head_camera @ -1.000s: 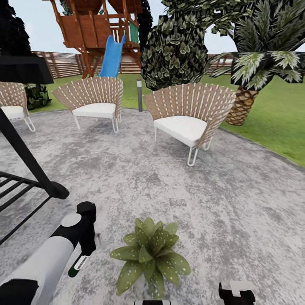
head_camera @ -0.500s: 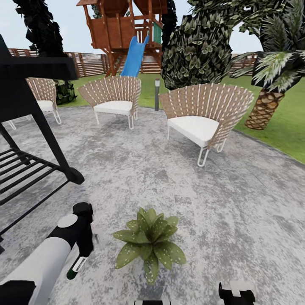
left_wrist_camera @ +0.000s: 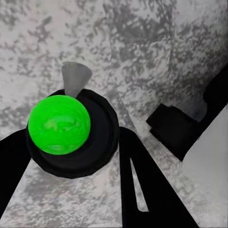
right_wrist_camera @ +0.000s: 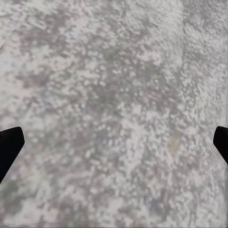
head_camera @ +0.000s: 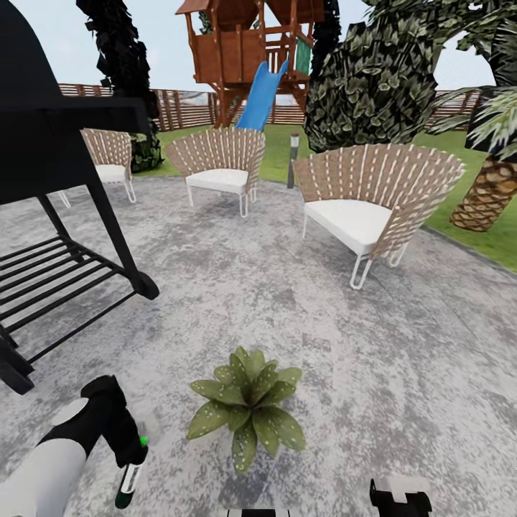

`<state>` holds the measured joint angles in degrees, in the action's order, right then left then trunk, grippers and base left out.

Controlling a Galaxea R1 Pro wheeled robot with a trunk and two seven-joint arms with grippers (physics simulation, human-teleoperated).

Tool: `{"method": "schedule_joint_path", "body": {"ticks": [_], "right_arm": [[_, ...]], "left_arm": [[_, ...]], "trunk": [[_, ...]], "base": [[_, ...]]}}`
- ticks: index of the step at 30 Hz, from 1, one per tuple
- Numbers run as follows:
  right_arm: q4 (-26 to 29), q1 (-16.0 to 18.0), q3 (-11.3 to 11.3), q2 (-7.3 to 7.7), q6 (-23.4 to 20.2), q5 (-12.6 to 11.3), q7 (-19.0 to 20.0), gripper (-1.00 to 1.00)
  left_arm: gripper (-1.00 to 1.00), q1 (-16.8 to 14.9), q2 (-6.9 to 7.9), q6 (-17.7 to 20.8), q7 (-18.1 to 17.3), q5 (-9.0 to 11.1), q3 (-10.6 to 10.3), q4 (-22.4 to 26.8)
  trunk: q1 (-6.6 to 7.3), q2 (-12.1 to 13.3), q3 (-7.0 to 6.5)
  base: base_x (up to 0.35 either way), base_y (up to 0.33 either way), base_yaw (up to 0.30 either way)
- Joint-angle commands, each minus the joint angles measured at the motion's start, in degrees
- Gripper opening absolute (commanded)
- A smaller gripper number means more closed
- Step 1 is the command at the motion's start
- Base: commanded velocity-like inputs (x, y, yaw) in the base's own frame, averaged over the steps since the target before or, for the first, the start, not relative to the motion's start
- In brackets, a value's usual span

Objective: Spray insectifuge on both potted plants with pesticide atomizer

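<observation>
One potted plant [head_camera: 248, 406], a low rosette of speckled green leaves, sits on the grey paving in the head view; its pot is hidden under the leaves. To its left my left gripper [head_camera: 131, 459] is shut on the pesticide atomizer [head_camera: 128, 480], a tiny dark bottle with a white band, hanging downward. In the left wrist view the atomizer [left_wrist_camera: 59, 124] shows a bright green round top on a dark cap between my black fingers [left_wrist_camera: 147, 190]. My right gripper [right_wrist_camera: 114, 142] is open over bare paving, fingertips far apart. The second potted plant is out of view.
A black metal frame with slatted shelf [head_camera: 64, 237] stands at left. Wicker chairs [head_camera: 373, 197] [head_camera: 219, 161] [head_camera: 108, 154] ring the paved patch. Behind them stand a lamp post [head_camera: 293, 159], a palm [head_camera: 495, 190], a wooden play tower with blue slide [head_camera: 262, 93], the fence [head_camera: 179, 108] and the lawn [head_camera: 459, 143].
The camera has moved, so the whole scene sits further right. My left arm has dropped lower in the view with the atomizer, and a green spot now shows at the bottle's top.
</observation>
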<state>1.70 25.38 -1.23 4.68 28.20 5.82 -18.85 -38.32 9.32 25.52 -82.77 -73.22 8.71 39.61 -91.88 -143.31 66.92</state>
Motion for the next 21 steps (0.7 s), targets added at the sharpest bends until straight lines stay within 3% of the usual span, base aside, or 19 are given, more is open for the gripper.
{"method": "schedule_joint_path", "body": {"ticks": [1,2,4,7,12,21], "right_arm": [[0.0,0.0,-0.1,-0.01,-0.1,0.6,-0.5,1.00],[0.0,0.0,-0.1,0.00,-0.1,0.6,-0.5,1.00],[0.0,0.0,-0.1,0.01,-0.1,0.6,-0.5,1.00],[-0.1,0.0,-0.1,0.02,-0.1,0.7,-0.5,1.00],[-0.1,0.0,-0.1,0.07,-0.1,0.7,-0.3,1.00],[-0.1,0.0,-0.1,0.10,-0.1,0.7,-0.3,1.00]], "left_arm": [[-1.00,0.3,0.55,-3.2,-0.2,1.7,3.7,0.1],[-1.00,0.3,0.80,-5.6,-0.2,2.5,5.9,0.1],[-1.00,0.4,0.89,-7.6,0.1,3.0,7.5,0.1],[-1.00,0.8,0.86,-9.1,5.9,3.7,8.8,-0.7],[-1.00,2.4,0.28,-9.5,11.8,3.9,9.1,-1.2],[-1.00,2.5,0.34,-13.7,11.9,8.2,9.0,-1.3]], "trunk": [[0.03,0.0,0.05],[0.03,0.0,0.05],[0.03,0.0,0.05],[0.03,0.0,0.05],[0.03,0.0,0.05],[0.03,0.0,0.05]], "base": [[-0.198,-0.228,0.182],[-0.216,-0.214,0.100],[-0.227,-0.207,0.053],[-0.251,-0.199,0.012],[-0.269,-0.182,0.001],[-0.274,-0.168,0.000]]}}
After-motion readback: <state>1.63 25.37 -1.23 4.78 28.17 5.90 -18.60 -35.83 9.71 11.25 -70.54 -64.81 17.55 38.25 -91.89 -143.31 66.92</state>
